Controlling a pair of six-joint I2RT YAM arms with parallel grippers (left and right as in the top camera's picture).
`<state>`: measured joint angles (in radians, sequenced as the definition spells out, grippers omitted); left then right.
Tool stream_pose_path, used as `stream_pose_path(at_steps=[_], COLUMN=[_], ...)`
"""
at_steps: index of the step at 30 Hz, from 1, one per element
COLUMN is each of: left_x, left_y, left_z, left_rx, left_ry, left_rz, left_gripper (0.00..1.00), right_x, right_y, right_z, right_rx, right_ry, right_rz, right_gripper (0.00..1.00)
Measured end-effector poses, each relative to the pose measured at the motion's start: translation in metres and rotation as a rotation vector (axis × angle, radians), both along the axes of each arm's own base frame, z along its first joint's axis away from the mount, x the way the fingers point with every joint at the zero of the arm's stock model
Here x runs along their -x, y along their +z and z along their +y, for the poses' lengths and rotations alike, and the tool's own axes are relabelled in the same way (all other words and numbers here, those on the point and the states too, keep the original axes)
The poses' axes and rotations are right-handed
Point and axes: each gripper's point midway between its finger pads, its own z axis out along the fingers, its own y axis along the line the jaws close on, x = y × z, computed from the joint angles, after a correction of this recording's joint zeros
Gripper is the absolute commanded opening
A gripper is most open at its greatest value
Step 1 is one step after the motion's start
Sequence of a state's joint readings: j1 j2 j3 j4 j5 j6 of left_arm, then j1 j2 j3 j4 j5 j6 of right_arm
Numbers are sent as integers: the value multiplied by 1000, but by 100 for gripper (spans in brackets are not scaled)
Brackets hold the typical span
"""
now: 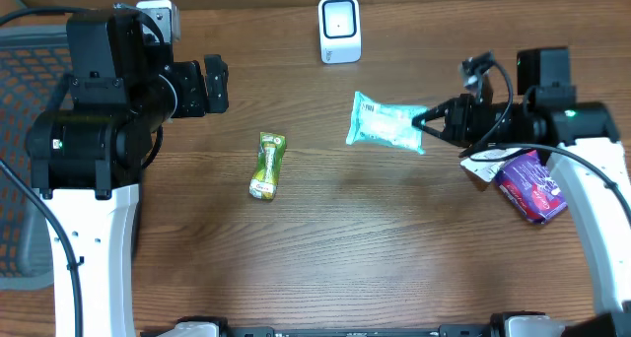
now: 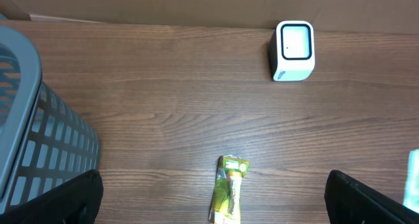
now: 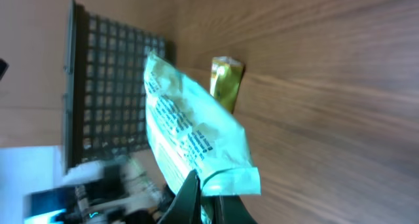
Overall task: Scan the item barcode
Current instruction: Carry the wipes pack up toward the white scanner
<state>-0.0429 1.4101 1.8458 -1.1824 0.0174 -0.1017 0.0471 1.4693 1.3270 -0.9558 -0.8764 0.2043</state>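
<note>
Right gripper [image 1: 426,122]: jaws pinched tight on the crimped end seam of the mint pouch [image 1: 386,123]. Edge grip, probably so both printed faces stay uncovered for scanning. The pouch sticks straight out past the fingertips and looks lifted clear of the table [image 1: 394,258]. In the wrist view the pouch [image 3: 190,132] stands on edge right in front of the jaws, small print facing the camera; barcode not legible, cannot tell which face carries it.

Just behind the jaws, under the right arm: purple packet [image 1: 530,186], lying flat, untouched, likely waiting its turn.

Ahead of the jaws and off to one side, near the table's back edge: white scanner [image 1: 339,29], upright, window facing up, so a held item has to be carried to it. Pouch is well apart from it; presenting step judged not yet done.

Farther ahead, beyond the pouch tip: green-yellow snack bar [image 1: 267,165], flat on the wood, nothing touching it.

Farthest out: left gripper [image 1: 215,85], jaws spread wide, holding nothing, raised and parked out of the way. Gray mesh basket [image 1: 20,130] beyond it at the table's side, probably the drop spot for scanned items.
</note>
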Motion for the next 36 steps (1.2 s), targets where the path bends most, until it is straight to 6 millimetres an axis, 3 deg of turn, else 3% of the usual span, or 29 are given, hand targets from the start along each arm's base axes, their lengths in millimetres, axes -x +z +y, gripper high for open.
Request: stream_pose_path(at_steps=[2, 6, 12, 20, 29, 36], left_x=[0, 0, 0, 0, 0, 0], left_y=[0, 0, 0, 0, 0, 0], left_z=[0, 0, 0, 0, 0, 0], left_rx=[0, 0, 0, 0, 0, 0], left_ry=[0, 0, 0, 0, 0, 0], left_rz=[0, 0, 0, 0, 0, 0], left_gripper=[99, 100, 100, 100, 100, 100], right_x=[1, 2, 5, -4, -46, -118], right_y=[25, 53, 54, 54, 41, 22], right_z=[0, 3, 12, 8, 0, 11], right_rx=[51, 102, 127, 161, 434, 806], right_ry=[8, 45, 93, 58, -194, -365], right_rz=[-63, -185, -236, -258, -297, -454], right_gripper=[4, 4, 4, 4, 4, 4])
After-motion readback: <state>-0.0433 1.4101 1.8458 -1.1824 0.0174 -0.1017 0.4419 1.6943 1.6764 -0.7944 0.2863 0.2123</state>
